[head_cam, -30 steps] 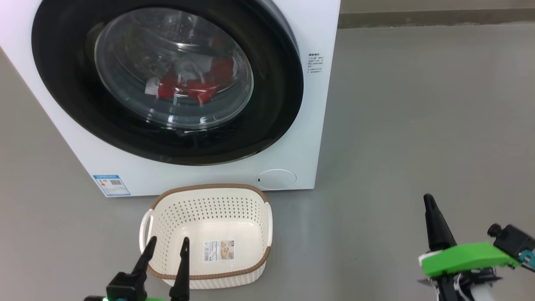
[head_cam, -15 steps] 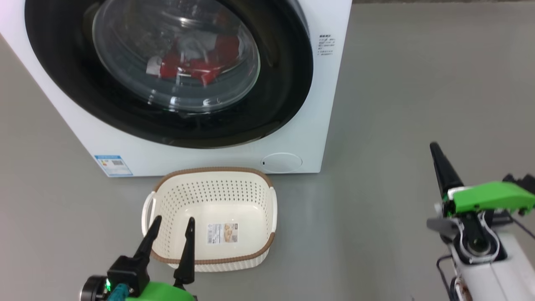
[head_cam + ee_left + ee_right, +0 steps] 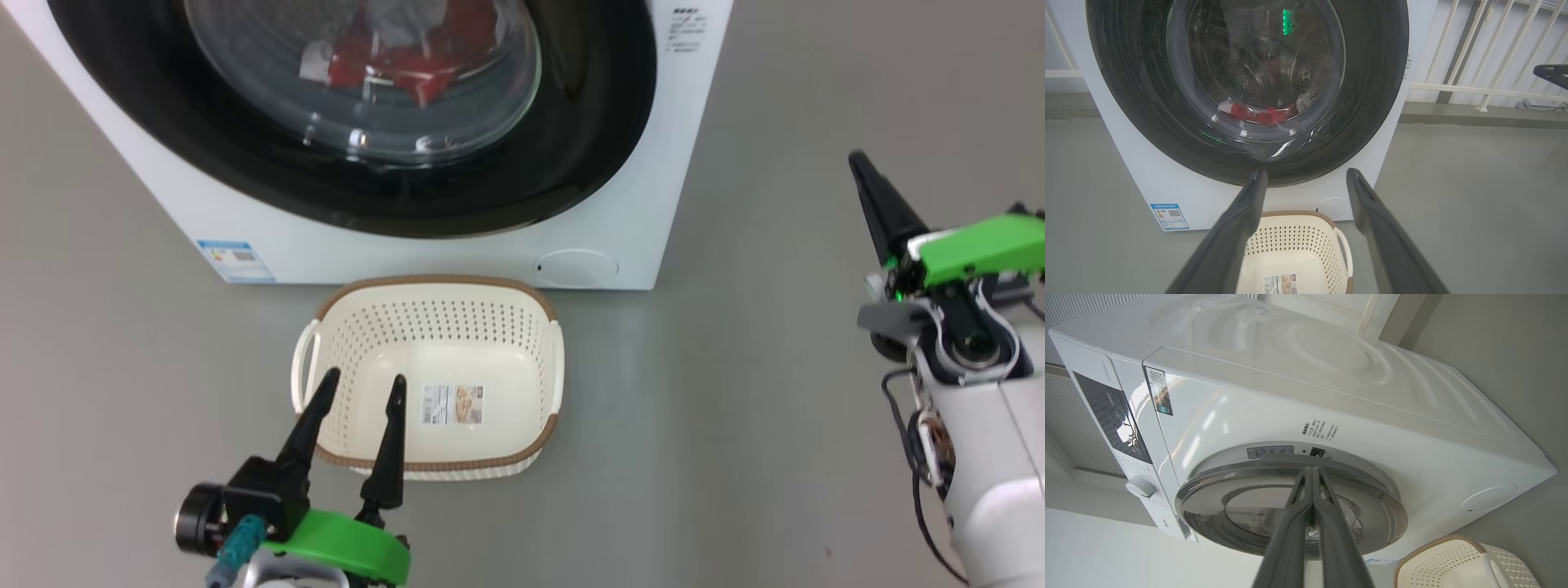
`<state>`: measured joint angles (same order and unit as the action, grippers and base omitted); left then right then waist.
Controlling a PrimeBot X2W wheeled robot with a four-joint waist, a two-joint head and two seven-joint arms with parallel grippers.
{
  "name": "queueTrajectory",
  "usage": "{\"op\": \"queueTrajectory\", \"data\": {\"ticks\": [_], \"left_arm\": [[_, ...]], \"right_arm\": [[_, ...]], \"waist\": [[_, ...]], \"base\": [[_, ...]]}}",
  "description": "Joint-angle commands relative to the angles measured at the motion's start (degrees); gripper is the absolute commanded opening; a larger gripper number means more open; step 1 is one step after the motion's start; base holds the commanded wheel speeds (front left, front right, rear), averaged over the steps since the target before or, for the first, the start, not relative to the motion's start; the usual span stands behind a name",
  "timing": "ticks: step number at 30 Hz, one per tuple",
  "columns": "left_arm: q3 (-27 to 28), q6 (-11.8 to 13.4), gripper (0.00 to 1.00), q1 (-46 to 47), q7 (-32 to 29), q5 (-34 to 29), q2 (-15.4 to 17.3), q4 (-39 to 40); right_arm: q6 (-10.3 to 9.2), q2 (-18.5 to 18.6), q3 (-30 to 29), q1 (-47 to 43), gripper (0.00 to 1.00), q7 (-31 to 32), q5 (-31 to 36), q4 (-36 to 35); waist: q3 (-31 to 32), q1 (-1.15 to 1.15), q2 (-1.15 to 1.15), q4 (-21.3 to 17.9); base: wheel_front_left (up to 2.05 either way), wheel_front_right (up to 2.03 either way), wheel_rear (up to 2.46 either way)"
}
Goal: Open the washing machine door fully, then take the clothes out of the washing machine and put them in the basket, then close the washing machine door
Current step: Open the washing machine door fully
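Note:
The washing machine (image 3: 686, 163) stands with its black-rimmed door (image 3: 596, 122) slightly ajar. Red and white clothes (image 3: 392, 57) show through the glass bowl, low in the drum (image 3: 1257, 114). The cream basket (image 3: 433, 282) sits empty on the floor just before the machine. My left gripper (image 3: 365, 377) hangs open over the basket's near left part, fingers pointing at the door (image 3: 1367, 102). My right gripper (image 3: 857, 159) is raised at the right, apart from the machine's right side. Its fingers (image 3: 1306, 486) press together, shut on nothing, aimed at the door's rim (image 3: 1216, 490).
Grey floor (image 3: 775, 408) spreads wide to the right of the machine. A small round flap (image 3: 575, 268) and a blue label (image 3: 235, 260) sit low on the front. A white railing (image 3: 1474, 87) runs behind at the right. A control panel and knob (image 3: 1141, 486) are on the front.
The head camera has tilted, shifting the whole scene up. Beyond that shift, my right gripper has risen and moved forward, nearer the machine's right side. The left gripper stays open over the basket.

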<state>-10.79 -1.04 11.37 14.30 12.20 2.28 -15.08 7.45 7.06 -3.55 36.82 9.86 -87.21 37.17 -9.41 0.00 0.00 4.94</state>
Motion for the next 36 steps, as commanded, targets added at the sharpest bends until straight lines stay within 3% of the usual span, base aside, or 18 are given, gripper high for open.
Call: {"op": "queueTrajectory", "data": {"ticks": [1,16,36], "left_arm": [[1.49,0.20,1.00,2.09,0.70,0.50,0.60,1.75],[-1.66,0.25,1.00,5.94,0.70,0.98,0.60,4.12],[-5.73,0.62,1.00,9.79,0.70,2.02,0.60,5.57]], "right_arm": [[0.03,0.16,1.20,2.32,0.00,0.68,-0.83,-0.99],[0.03,1.08,1.32,16.90,0.00,8.47,-4.08,10.01],[0.03,0.89,0.70,31.22,0.00,12.08,-5.45,17.59]], "waist": [[-1.64,0.00,0.00,1.25],[-7.72,0.00,0.00,4.75],[-13.32,0.00,0.00,8.70]], "base": [[0.00,0.00,0.00],[0.00,0.00,0.00],[0.00,0.00,0.00]]}}
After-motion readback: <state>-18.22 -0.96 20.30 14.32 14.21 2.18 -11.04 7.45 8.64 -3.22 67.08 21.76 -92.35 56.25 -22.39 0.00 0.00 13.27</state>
